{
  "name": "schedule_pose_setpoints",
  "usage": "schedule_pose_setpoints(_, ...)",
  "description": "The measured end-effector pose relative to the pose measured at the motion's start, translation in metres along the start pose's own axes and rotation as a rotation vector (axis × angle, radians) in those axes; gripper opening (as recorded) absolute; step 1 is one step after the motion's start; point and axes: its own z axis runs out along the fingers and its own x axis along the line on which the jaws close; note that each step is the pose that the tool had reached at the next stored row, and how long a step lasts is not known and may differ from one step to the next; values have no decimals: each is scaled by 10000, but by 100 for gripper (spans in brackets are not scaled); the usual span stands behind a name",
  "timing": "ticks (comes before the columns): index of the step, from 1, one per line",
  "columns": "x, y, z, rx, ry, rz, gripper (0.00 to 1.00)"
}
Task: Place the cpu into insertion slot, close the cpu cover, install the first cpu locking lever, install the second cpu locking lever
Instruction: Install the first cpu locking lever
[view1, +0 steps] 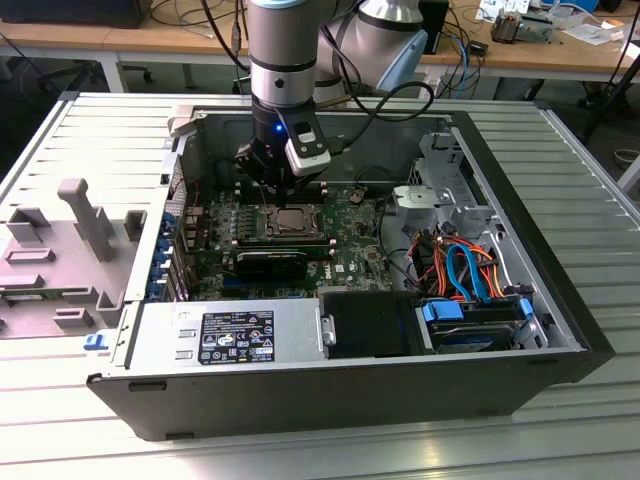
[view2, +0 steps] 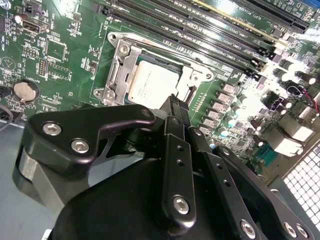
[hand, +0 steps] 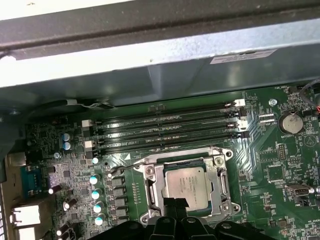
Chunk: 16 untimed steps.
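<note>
Hovering my gripper (hand: 174, 204) at the slot's (hand: 218, 168) edge, fingers pressed together and empty. The cpu (hand: 187, 184) lies in the slot, cover (view2: 120, 70) down around it; open board surrounds them.

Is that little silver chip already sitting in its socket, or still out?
In. The cpu lies flat inside the insertion slot in both wrist views, with the end effector right at its edge.
</note>
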Motion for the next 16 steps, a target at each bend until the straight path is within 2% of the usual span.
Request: schedule_pose_setpoints(16,0,0,0,4,-6,-406,11)
